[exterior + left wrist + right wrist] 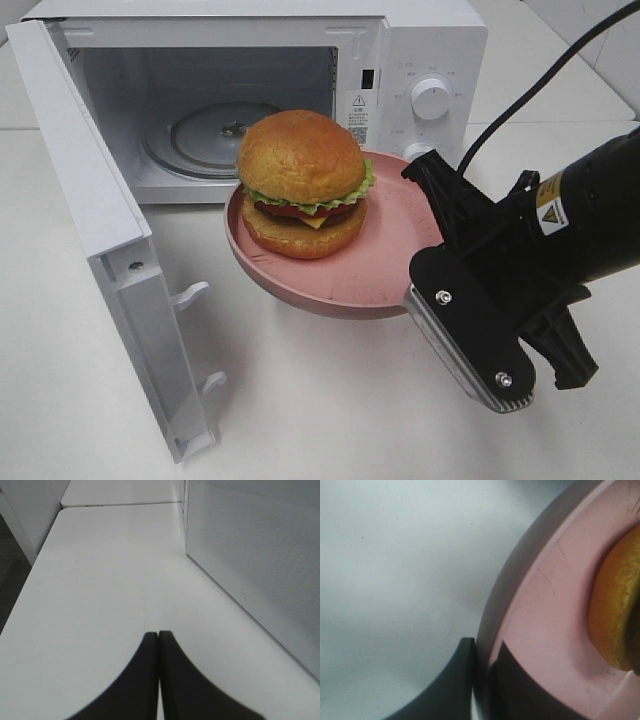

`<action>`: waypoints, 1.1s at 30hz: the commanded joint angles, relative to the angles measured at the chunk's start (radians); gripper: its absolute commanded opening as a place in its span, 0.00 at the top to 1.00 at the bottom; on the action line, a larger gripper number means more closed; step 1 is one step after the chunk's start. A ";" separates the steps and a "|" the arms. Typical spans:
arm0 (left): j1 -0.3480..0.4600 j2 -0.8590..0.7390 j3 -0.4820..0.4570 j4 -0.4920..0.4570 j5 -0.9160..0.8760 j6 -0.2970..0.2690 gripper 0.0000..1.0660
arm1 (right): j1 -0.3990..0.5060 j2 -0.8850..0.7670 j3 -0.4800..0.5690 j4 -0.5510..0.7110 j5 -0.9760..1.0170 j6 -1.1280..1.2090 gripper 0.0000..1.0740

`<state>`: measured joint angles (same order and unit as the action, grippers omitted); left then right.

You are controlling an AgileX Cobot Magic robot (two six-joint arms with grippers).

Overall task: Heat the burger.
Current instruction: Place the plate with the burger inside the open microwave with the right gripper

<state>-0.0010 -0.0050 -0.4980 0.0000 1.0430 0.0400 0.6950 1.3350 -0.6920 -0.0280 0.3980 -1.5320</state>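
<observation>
The burger (302,185), with a golden domed bun, lettuce, tomato and patty, sits on a round pink plate (390,265). The plate hangs above the table, just in front of the open microwave (420,60). My right gripper (418,172) is shut on the plate's right rim. In the right wrist view its fingers (484,652) pinch the pink rim (545,595), with the bun's edge (615,615) beyond. My left gripper (158,635) is shut on nothing, high over the white table. It does not show in the high view.
The microwave door (100,230) stands swung open to the left, reaching toward the table's front. A glass turntable (210,135) lies inside the cavity. The microwave's perforated side wall (260,565) stands close beside the left gripper. A cable (540,85) runs off the right arm.
</observation>
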 commanded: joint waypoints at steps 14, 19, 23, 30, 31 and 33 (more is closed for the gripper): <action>0.002 -0.026 0.002 0.000 -0.006 -0.001 1.00 | 0.029 0.144 -0.130 0.017 -0.093 -0.029 1.00; 0.002 -0.026 0.002 0.000 -0.006 -0.001 1.00 | 0.029 0.200 -0.184 0.017 -0.077 -0.026 1.00; 0.002 -0.026 0.002 0.000 -0.006 -0.001 1.00 | 0.029 0.227 -0.218 0.017 -0.070 -0.025 1.00; 0.002 -0.026 0.002 0.000 -0.006 -0.001 1.00 | 0.029 0.296 -0.313 0.015 -0.040 0.005 1.00; 0.002 -0.026 0.002 0.000 -0.006 -0.001 1.00 | 0.029 0.296 -0.313 0.015 -0.040 0.005 1.00; 0.002 -0.026 0.002 0.000 -0.006 -0.001 1.00 | 0.029 0.315 -0.335 0.015 -0.040 0.005 1.00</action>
<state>-0.0010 -0.0050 -0.4980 0.0000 1.0430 0.0400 0.7210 1.6480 -0.9940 -0.0190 0.4040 -1.5380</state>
